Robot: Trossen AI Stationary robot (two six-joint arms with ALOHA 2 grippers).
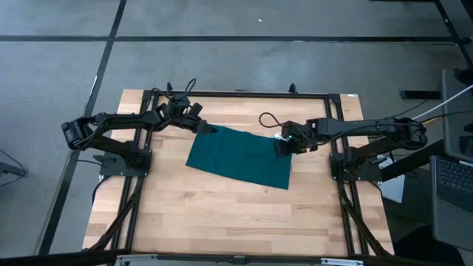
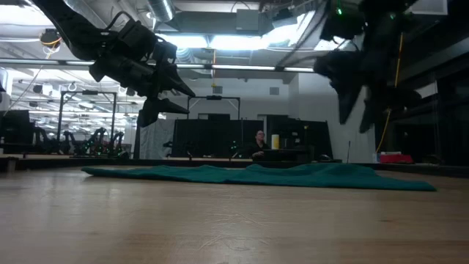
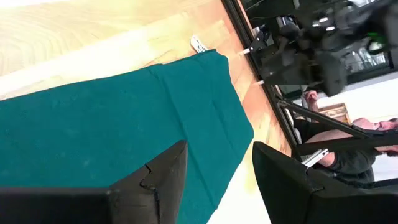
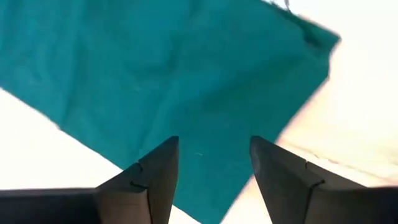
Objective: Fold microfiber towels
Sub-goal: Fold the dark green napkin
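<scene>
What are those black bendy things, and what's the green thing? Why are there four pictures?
The black bendy things are two robot arms. Each ends in a pinching tool with two fingers. The green thing is a soft towel lying flat on a wooden table. The robot is meant to fold it.

The four pictures come from four cameras at the same moment. One looks straight down from above. One sits low at the table's edge, looking across it. The other two ride on the arms' wrists, so you see each arm's own dark fingers with the towel beyond them.

The left tool hangs over one far corner of the towel, and the right tool over the other. Both tools are open and hold nothing. The little white bit at the towel's edge is its tag.
</scene>
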